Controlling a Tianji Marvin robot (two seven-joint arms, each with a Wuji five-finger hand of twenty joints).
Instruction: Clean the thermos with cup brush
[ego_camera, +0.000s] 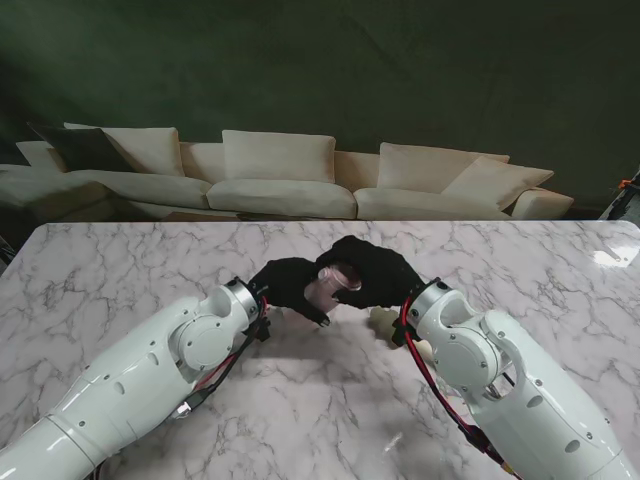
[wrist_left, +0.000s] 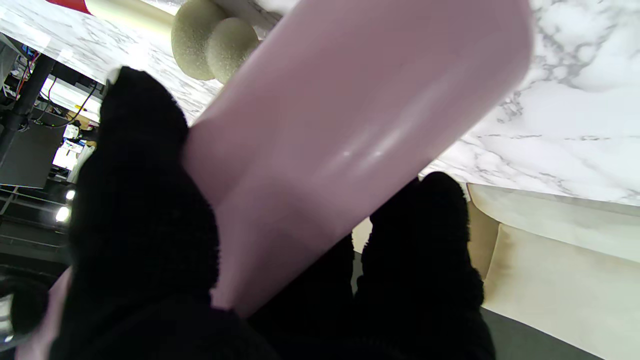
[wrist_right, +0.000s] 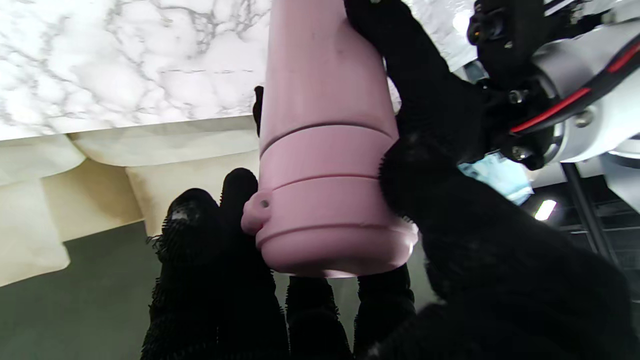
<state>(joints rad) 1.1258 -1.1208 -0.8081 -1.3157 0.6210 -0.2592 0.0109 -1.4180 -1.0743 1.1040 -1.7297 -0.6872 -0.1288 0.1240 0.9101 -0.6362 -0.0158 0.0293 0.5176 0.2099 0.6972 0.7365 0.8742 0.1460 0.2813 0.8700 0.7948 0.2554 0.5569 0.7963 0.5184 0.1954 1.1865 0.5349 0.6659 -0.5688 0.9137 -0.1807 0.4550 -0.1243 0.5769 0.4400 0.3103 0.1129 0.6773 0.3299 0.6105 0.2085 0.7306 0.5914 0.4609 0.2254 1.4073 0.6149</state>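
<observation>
A pink thermos (ego_camera: 333, 284) is held off the marble table between both black-gloved hands at mid-table. My left hand (ego_camera: 288, 283) is shut on its body; its fingers (wrist_left: 140, 225) wrap the smooth pink barrel (wrist_left: 340, 125). My right hand (ego_camera: 378, 272) is shut on the lid end, with its fingers (wrist_right: 215, 280) and thumb curled round the ringed pink cap (wrist_right: 325, 220). The left hand (wrist_right: 425, 100) shows farther along the barrel there. The cup brush (ego_camera: 385, 320) lies on the table under my right wrist; its cream sponge head (wrist_left: 215, 45) shows beyond the thermos.
The white marble table (ego_camera: 150, 270) stretches to both sides. A cream sofa (ego_camera: 280, 180) stands beyond its far edge. A bright glare patch (ego_camera: 612, 255) sits at the far right corner.
</observation>
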